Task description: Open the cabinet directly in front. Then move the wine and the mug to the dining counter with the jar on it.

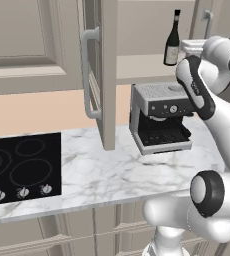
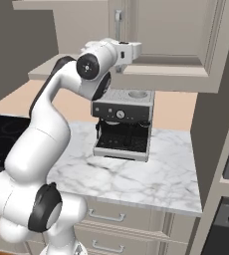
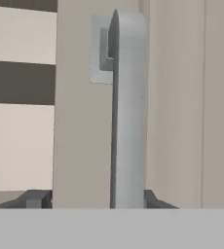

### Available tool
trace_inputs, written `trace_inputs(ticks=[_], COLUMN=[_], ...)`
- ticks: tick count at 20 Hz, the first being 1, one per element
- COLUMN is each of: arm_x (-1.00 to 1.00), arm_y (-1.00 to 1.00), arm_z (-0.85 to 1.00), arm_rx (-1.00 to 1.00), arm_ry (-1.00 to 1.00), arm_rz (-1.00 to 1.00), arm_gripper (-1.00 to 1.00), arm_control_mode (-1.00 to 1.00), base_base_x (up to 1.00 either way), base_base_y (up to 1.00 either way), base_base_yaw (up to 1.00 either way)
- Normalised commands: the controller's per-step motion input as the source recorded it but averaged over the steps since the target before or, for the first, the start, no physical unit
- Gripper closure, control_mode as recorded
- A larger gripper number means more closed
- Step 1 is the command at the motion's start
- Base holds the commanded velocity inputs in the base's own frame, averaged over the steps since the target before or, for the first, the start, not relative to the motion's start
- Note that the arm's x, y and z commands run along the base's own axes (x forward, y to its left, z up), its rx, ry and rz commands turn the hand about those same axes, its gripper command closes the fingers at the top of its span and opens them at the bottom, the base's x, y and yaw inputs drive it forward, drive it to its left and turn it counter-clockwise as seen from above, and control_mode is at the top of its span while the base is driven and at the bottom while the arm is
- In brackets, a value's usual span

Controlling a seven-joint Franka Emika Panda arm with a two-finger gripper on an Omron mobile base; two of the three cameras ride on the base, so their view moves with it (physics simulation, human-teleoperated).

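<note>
From the left base view, the cabinet's left door [image 1: 104, 75] already stands swung out edge-on over the marble worktop [image 1: 102, 175], and the wine [image 1: 172, 39] stands on the shelf inside, just beside the arm's wrist. The mug isn't visible to me, so neither item has been moved yet, I'd judge.

From the right base view, the hand reaches up toward the right door's handle [image 2: 118, 22], above the coffee machine [image 2: 122, 124]; that door looks shut or nearly so.

In the hand view, the silver bar handle [image 3: 128, 112] rises straight between the gripper [image 3: 97, 198] fingertips [image 3: 36, 198]. The jaws sit either side of it, partly closed; whether they actually clamp it, I cannot tell.
</note>
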Motion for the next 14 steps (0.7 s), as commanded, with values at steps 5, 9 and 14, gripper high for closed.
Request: trace_inputs(ticks=[5,9,14], arm_x=[-0.51,-0.37,-0.41], arm_y=[-0.29,-0.47,-0.61], arm_z=[0.27,0.27,0.14], arm_rx=[0.00,0.00,0.00], arm_ry=[0.10,0.08,0.01], arm_rz=[-0.01,-0.08,-0.12], arm_gripper=[1.00,1.00,1.00], arm_control_mode=[-1.00,-1.00,-1.00], base_base_x=[0.00,0.00,0.00], base_base_y=[0.00,0.00,0.00], base_base_yaw=[0.00,0.00,0.00])
